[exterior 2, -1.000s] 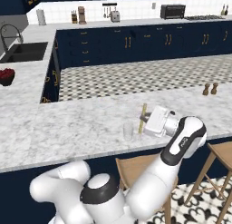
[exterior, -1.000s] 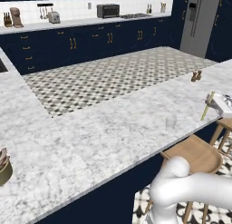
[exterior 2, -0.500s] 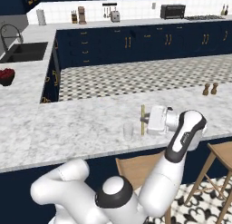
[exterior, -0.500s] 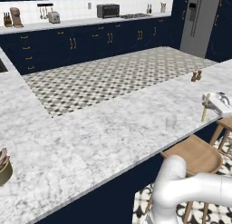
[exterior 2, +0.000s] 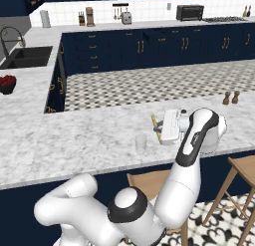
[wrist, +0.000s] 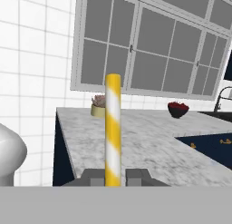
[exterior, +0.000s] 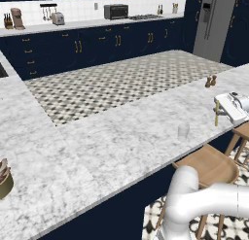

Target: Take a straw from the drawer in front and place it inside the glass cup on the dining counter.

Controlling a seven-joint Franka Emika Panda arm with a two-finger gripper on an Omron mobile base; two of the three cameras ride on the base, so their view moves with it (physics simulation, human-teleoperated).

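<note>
My gripper (exterior: pixel 220 112) is shut on the straw (exterior: pixel 217 113), a short yellow and white striped stick held nearly upright a little above the dining counter (exterior: pixel 121 142). The glass cup (exterior: pixel 183 131) stands on the counter near its front edge, left of the straw and lower, apart from it. From the right base the gripper (exterior 2: pixel 160 128) with the straw (exterior 2: pixel 154 121) is right of the glass cup (exterior 2: pixel 141 143). In the hand view the straw (wrist: pixel 113 128) rises between the fingertips (wrist: pixel 93 177). The drawer is out of view.
Two brown shakers (exterior: pixel 210 81) stand further back on the counter to the right. Wooden stools (exterior: pixel 209 163) sit below the counter's front edge. A bowl (exterior: pixel 4 180) rests at the far left, and a dark bowl of red fruit (exterior 2: pixel 6 83) sits by the sink.
The hand has turned a little, so the straw now stands more upright. The gripper has stayed near the same spot to the right of the cup, while the arm's elbow has risen.
</note>
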